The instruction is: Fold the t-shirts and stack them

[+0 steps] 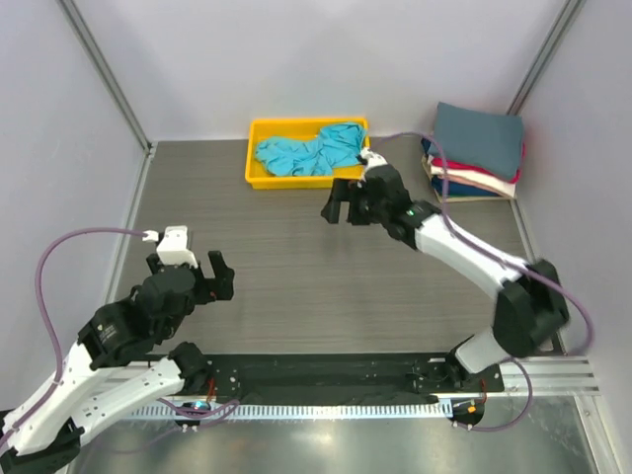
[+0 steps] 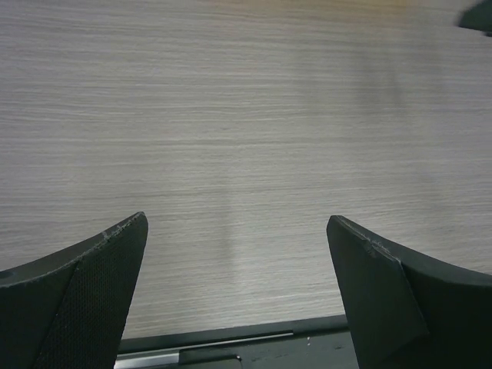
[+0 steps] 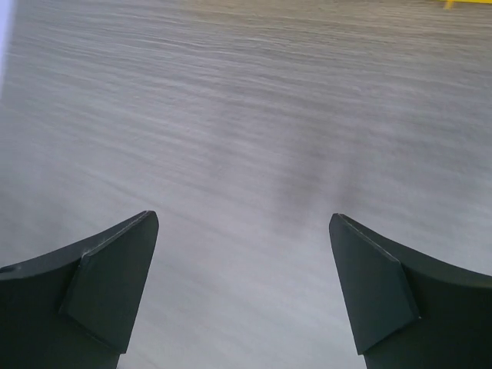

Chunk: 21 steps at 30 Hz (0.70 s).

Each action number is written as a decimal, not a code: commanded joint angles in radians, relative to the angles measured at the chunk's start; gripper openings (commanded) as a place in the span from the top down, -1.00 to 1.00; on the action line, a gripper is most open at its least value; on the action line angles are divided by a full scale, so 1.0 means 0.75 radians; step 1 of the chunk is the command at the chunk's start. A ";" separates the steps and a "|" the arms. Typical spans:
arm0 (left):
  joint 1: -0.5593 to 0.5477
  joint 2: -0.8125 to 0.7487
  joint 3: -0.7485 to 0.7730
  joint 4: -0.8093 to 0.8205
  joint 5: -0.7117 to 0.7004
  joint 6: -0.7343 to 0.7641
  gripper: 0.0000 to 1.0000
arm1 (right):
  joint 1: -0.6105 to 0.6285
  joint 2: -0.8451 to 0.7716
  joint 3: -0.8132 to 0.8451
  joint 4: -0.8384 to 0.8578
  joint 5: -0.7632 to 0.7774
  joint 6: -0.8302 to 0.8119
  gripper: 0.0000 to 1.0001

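Two arms over a wood-grain worktop (image 1: 296,267). The left fingers (image 2: 84,284) are spread wide above the near left of the worktop and grip nothing. The right fingers (image 3: 100,284), equally spread and gripping nothing, hang just in front of the yellow tray (image 1: 254,148). The turquoise t-shirt (image 1: 308,150) lies crumpled inside that tray at the far edge. The folded t-shirts (image 1: 477,138) are stacked at the far right, slate-grey uppermost, apart from the tray.
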 commanded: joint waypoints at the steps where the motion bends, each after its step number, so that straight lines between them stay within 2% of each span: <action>1: -0.003 -0.035 0.026 0.053 -0.025 0.009 -0.99 | 0.027 -0.284 -0.212 0.081 0.061 0.075 -0.99; 3: -0.003 -0.019 0.020 0.112 0.012 0.049 -1.00 | 0.057 -0.472 -0.408 0.085 0.113 0.116 -0.99; 6: -0.005 0.099 0.028 0.241 0.041 0.068 -1.00 | 0.221 -0.662 -0.601 0.072 0.271 0.155 -0.99; 7: -0.005 0.207 0.046 0.274 0.031 0.084 -0.99 | 0.310 -0.701 -0.642 0.054 0.393 0.178 -0.99; 10: -0.001 0.396 0.173 0.405 -0.049 0.170 -1.00 | 0.407 -0.848 -0.799 0.058 0.496 0.304 -0.99; 12: 0.064 0.618 0.324 0.468 -0.013 0.211 -0.99 | 0.468 -0.940 -0.910 0.060 0.576 0.362 -0.99; 14: 0.168 0.845 0.446 0.479 0.106 0.205 -0.99 | 0.475 -0.996 -0.997 0.058 0.611 0.368 -0.99; 15: 0.290 0.915 0.556 0.483 0.242 0.189 -1.00 | 0.475 -1.024 -1.020 0.048 0.619 0.358 -0.99; 16: 0.344 0.983 0.620 0.487 0.298 0.164 -1.00 | 0.475 -1.071 -1.037 0.042 0.625 0.354 -0.99; 19: 0.487 1.275 0.839 0.501 0.386 0.184 -1.00 | 0.475 -1.137 -1.053 -0.003 0.633 0.337 -0.99; 21: 0.522 1.485 0.956 0.503 0.427 0.195 -1.00 | 0.475 -1.158 -1.051 -0.020 0.611 0.333 -0.99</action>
